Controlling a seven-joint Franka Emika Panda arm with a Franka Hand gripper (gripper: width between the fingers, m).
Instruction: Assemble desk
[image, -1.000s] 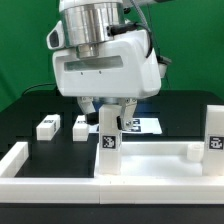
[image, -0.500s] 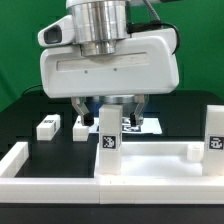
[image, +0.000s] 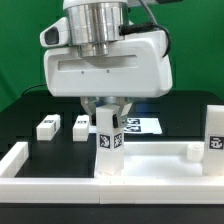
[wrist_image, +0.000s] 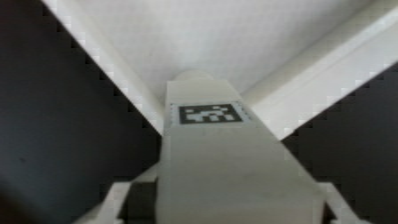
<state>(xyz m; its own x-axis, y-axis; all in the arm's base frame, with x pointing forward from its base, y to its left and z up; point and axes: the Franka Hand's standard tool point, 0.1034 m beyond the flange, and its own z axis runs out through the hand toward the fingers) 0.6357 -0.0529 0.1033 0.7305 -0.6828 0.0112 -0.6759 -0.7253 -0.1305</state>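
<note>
White plastic leg (image: 108, 142) stands upright at the 9 o'clock end of the desk top (image: 150, 170). Its long axis runs 12 to 6 o'clock, and it sits at 6 o'clock straight beneath my wrist. My end effector (image: 108, 118) straddles its upper end, jaws narrowed onto its two sides, so I read it as gripped. On the wrist view the leg fills the gap between the fingers (wrist_image: 118, 200). I judge any next move works along that vertical axis; whether the leg is seated in the top I cannot tell.

With one arm, nearness is no question.

My count:
- Four legs: the held one, a second leg (image: 213, 135) upright at 3 o'clock, and a loose leg (image: 46, 127) and its twin (image: 80, 126) lying on the black bench (image: 22, 112) at 9 o'clock.
- One desk top.
- One marker board (image: 148, 124) at 1 o'clock.
</note>
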